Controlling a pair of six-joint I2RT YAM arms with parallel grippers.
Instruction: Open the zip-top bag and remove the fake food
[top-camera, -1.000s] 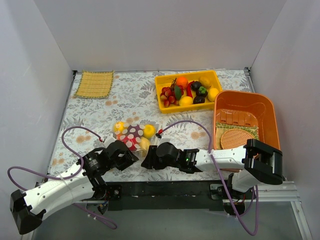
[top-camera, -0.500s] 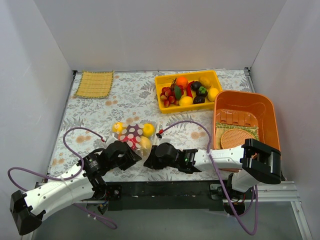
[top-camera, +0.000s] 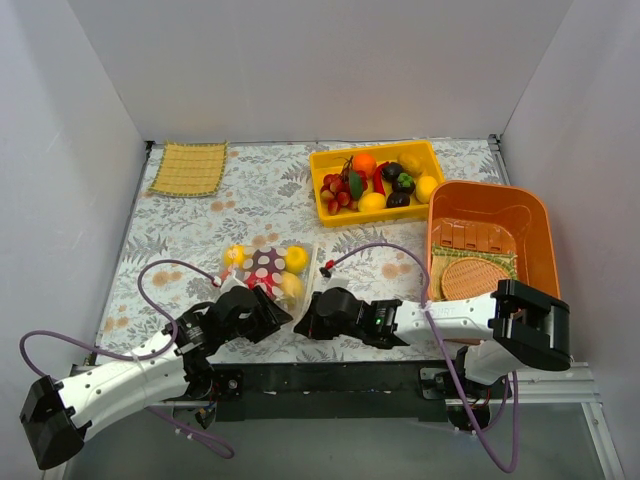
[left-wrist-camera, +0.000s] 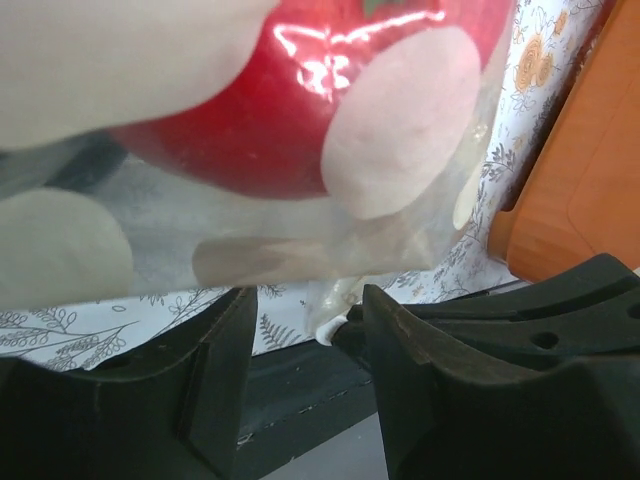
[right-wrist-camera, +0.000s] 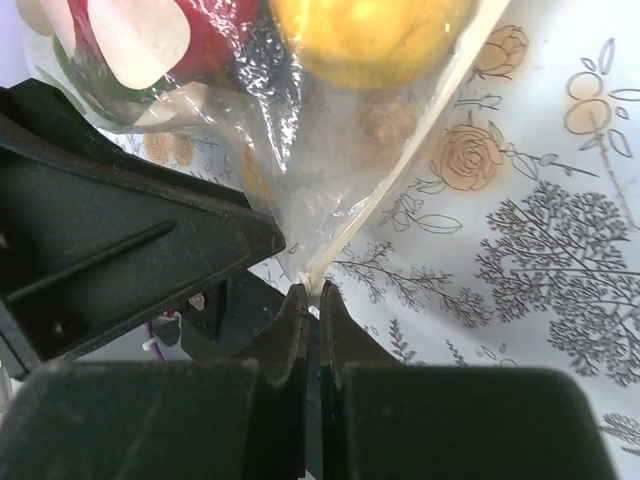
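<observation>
Zip-top bag lies on the flowered tablecloth, just in front of both arms and well apart from the yellow tray. The fake food is inside it: a red fruit presses against the spotted film, and a yellow fruit sits beside the seam. The right gripper is clenched on the thin near edge of the bag, its two fingers pressed together with only plastic between them. The left gripper is released; its fingers stand apart on both sides of a small flap of the same edge, which hangs in the gap and touches perhaps one finger only. The step in hand appears to be taking the second hold on the mouth, so that the two lips can be pulled apart. To do it well, the left gripper probably should go a little deeper over the flap before closing, because a pinch on the very tip would likely slip on such smooth film. It should also catch only one layer, the one opposite to the layer that the right gripper holds; whether the right one has one layer or both cannot be told from these views. The pull afterwards should be sideways and gentle, low over the table, so the fruits do not roll out.
</observation>
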